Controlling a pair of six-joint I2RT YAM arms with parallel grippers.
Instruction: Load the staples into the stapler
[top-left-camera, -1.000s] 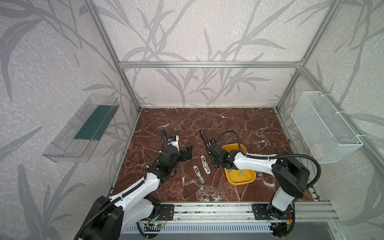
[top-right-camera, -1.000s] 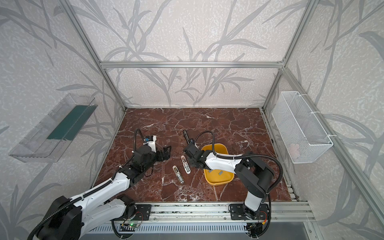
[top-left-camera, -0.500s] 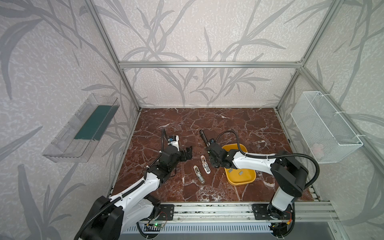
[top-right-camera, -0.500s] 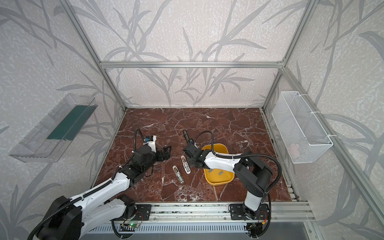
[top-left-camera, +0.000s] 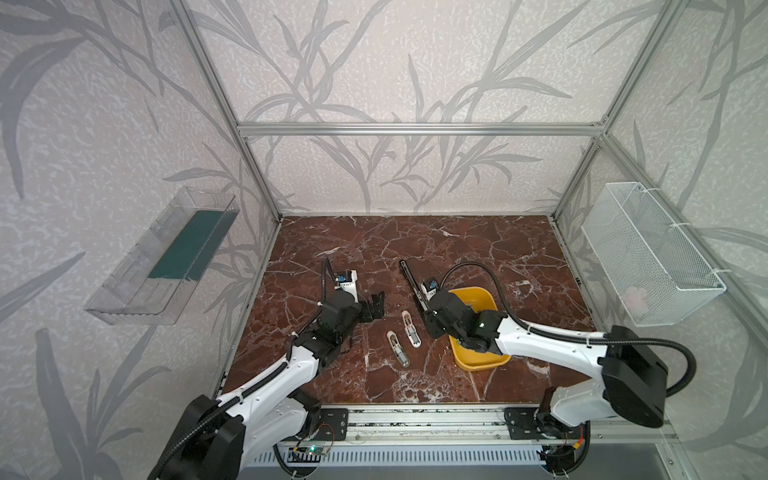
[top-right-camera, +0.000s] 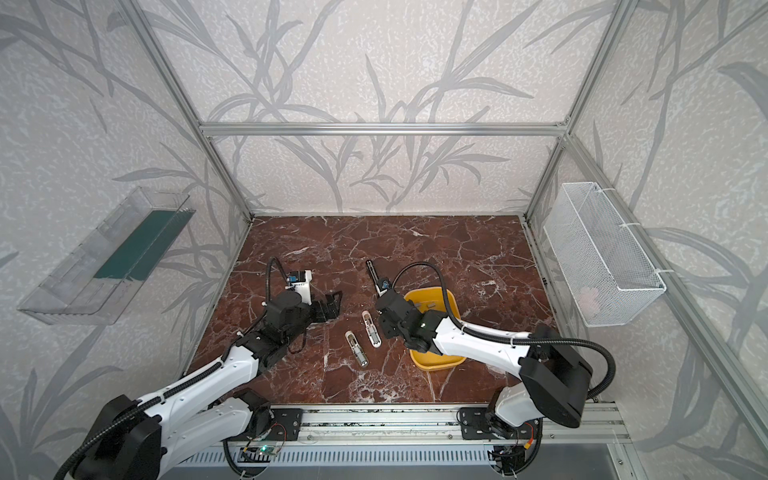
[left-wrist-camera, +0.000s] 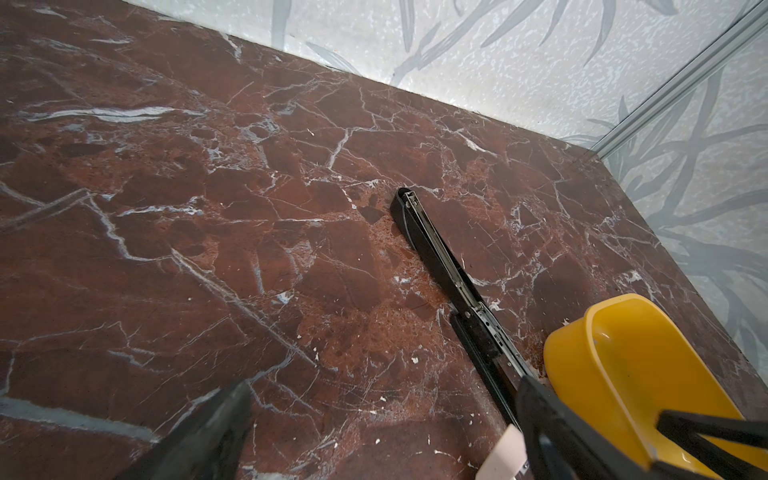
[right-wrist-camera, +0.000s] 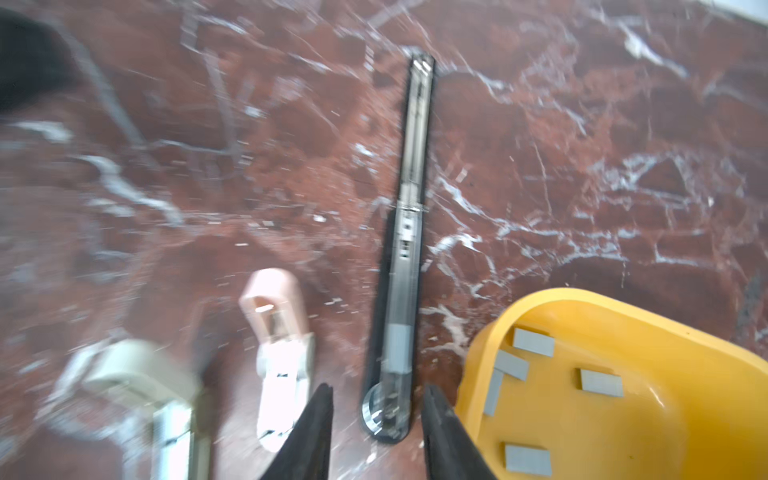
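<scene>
3 staplers (right-wrist-camera: 409, 249), 5 staples (right-wrist-camera: 533, 341) in yel. tray (right-wrist-camera: 685, 415)

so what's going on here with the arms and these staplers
The right gripper hangs, jaws apart, over one end of the long black stapler, which lies opened flat on the table; what looks like a staple strip sits in its channel. More staples lie in the yellow tray. The left gripper is open and empty. A pink stapler and a beige stapler lie alongside.
</scene>
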